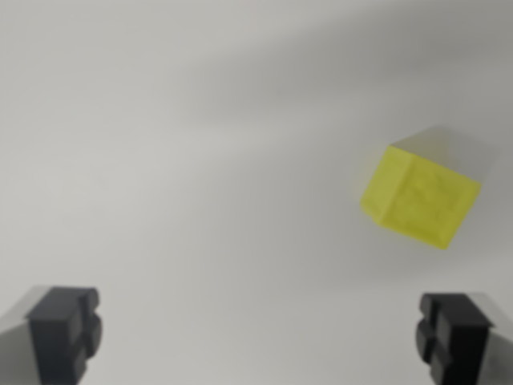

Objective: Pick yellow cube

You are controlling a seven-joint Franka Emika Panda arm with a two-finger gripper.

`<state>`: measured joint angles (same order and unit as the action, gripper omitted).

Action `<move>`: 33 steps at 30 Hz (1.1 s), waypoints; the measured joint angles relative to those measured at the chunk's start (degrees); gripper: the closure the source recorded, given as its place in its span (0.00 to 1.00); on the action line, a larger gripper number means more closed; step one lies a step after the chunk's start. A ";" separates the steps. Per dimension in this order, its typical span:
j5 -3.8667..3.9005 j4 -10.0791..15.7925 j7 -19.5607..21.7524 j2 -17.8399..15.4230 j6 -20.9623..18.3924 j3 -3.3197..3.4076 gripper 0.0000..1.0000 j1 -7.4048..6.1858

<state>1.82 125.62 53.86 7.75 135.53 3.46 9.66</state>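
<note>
- The tool (260, 337) was spread wide, its two dark fingers at the bottom corners of the wrist view, with nothing between them.
- The finger (64, 329) on the wrist view's left showed a blocky black pad; the other finger (457, 333) sat at the wrist view's right and was cut off by the frame edge.
- Both fingers were blurred, so finer detail on the pads could not be made out.
- The cube (421, 196) lay on the worktop (200, 160), in the right half of the wrist view and above the right finger in the picture.
- The cube was yellow, turned at an angle to the frame, one corner pointing down and a paler side face toward the left.
- It was clear of both fingers, well apart from the left one and nearer the right one, and not within the gap between them.
- The worktop was plain pale grey, with soft diagonal shadows crossing its upper part.
- The cube's edges were soft with blur, and no marks on its faces could be told.
</note>
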 joint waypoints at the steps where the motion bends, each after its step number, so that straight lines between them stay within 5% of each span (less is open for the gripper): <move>1: -0.04 0.19 0.10 0.16 0.32 0.00 0.00 0.18; 33: -1.86 4.31 2.69 7.23 10.47 0.00 0.00 6.15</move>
<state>-0.04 129.93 56.55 14.98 145.99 3.46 15.81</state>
